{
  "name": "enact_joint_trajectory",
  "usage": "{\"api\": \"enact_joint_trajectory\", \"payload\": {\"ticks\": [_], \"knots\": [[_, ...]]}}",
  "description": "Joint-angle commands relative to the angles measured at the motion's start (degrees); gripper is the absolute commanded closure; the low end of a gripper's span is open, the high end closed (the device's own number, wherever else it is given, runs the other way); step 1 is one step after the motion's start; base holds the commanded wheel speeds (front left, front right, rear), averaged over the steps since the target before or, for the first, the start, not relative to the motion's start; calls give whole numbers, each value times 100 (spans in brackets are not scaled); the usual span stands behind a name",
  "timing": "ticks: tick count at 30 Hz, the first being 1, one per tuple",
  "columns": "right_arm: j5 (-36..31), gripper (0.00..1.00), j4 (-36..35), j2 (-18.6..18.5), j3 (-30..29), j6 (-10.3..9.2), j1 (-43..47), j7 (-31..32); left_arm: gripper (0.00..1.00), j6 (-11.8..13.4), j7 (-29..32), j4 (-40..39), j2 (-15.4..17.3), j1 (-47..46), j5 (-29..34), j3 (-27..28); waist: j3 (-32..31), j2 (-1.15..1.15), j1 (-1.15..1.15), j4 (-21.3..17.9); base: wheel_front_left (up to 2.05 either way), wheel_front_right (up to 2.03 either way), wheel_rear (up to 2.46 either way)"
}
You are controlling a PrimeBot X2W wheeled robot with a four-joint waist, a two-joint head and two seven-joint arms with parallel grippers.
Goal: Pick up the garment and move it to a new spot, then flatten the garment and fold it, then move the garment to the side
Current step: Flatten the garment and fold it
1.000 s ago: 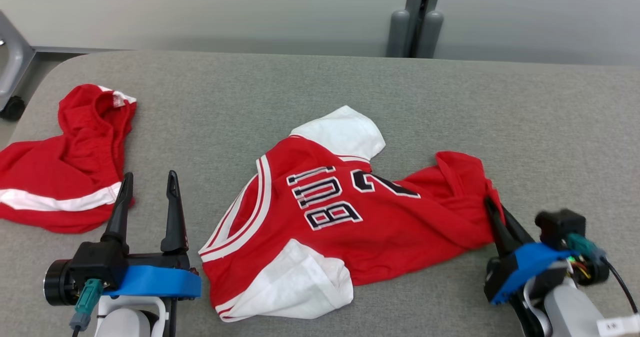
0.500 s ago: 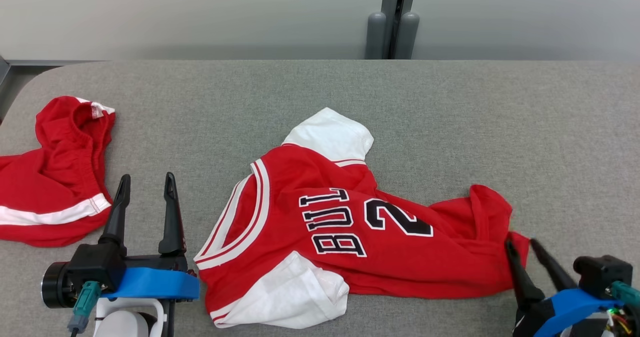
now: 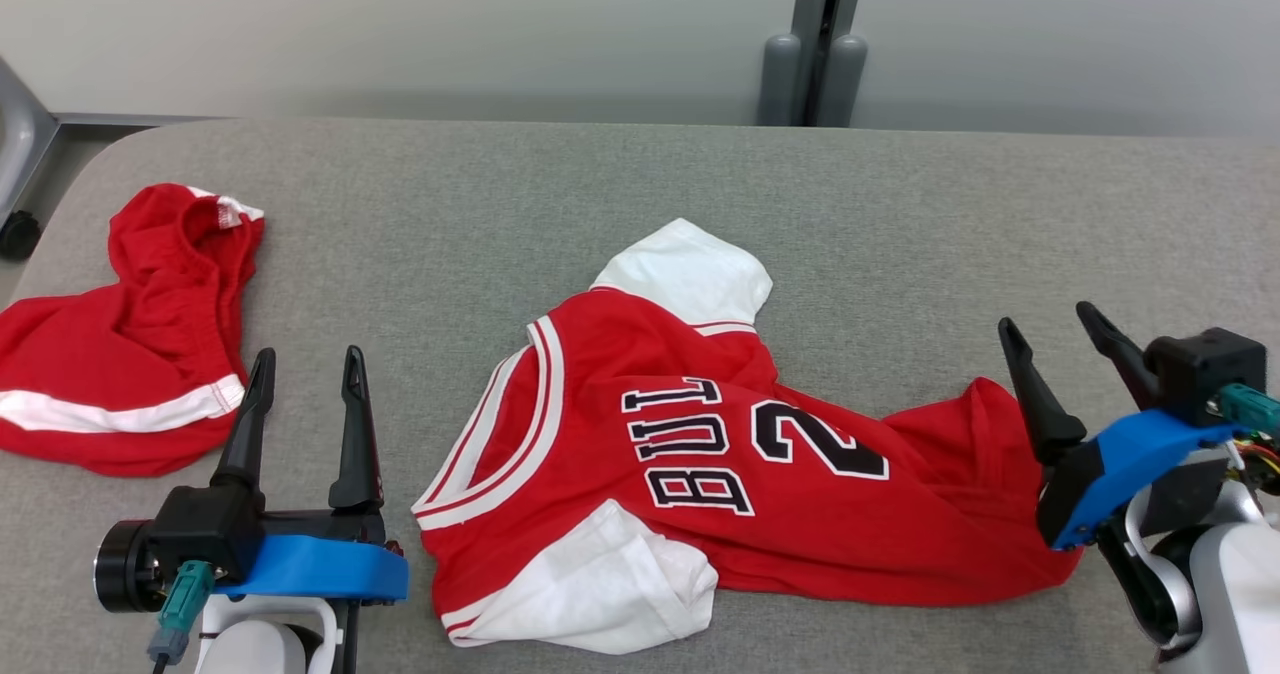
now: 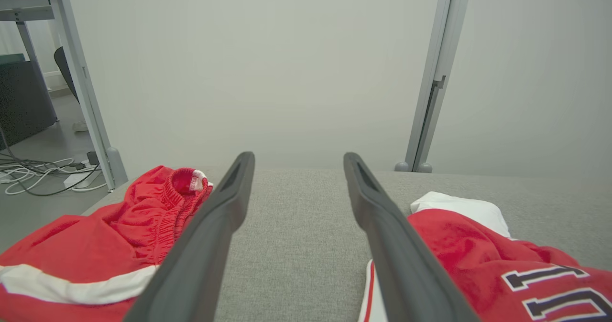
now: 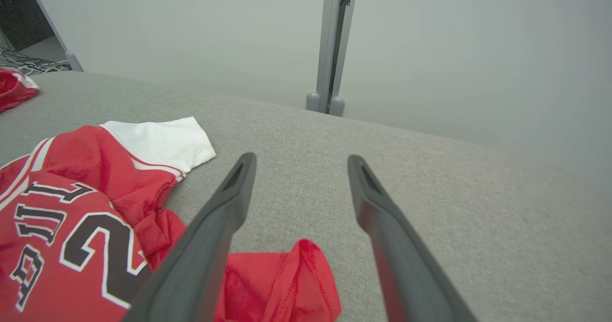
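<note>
The right gripper [image 3: 1045,316] has just let go. A second ago its jaws were pinched together on the hem [image 3: 960,524] of the red jersey [image 3: 700,454]. Now they stand wide apart and raised clear of the cloth, with nothing between them. In the right wrist view the hem lies slack beneath the two fingers, one fold of it standing up in a small ridge.

The jersey lies on the grey worktop [image 3: 600,184], about midway along it and close to the near edge. Its collar points toward the left edge and its hem toward the right edge, number side up. The body looks drawn out longer toward the right edge than it was a second ago, so the pull seems to have done its work. Even so, the cloth is not flat. The hem end is bunched, wrinkles run across the lower body, and the near white sleeve [image 3: 600,584] is rumpled.

The left gripper [image 3: 308,354] waits near the near edge with its jaws apart and empty, just beside the collar. It sits between the jersey and a pair of red shorts [image 3: 120,354] lying at the left edge.

The release likely ends one stretch in the flattening step. More smoothing of the hem and sleeves seems needed before any fold, and the move to the side is not yet begun.
</note>
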Motion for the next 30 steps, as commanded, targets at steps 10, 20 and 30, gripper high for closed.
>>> {"api": "enact_joint_trajectory", "payload": {"ticks": [10,20,30], "knots": [[49,0,1260,-230,272,1,-359,1016,0,19,-28,28,-6,-55,-75,-53,106,0,0,282,0,0,0],[204,13,1831,-388,591,1,-306,1943,0,69,-28,27,-6,-175,-153,-102,256,0,0,374,0,0,0],[264,100,1579,-463,361,0,-777,790,0,88,-28,32,-6,-162,-185,-73,255,0,0,361,0,0,0]]}}
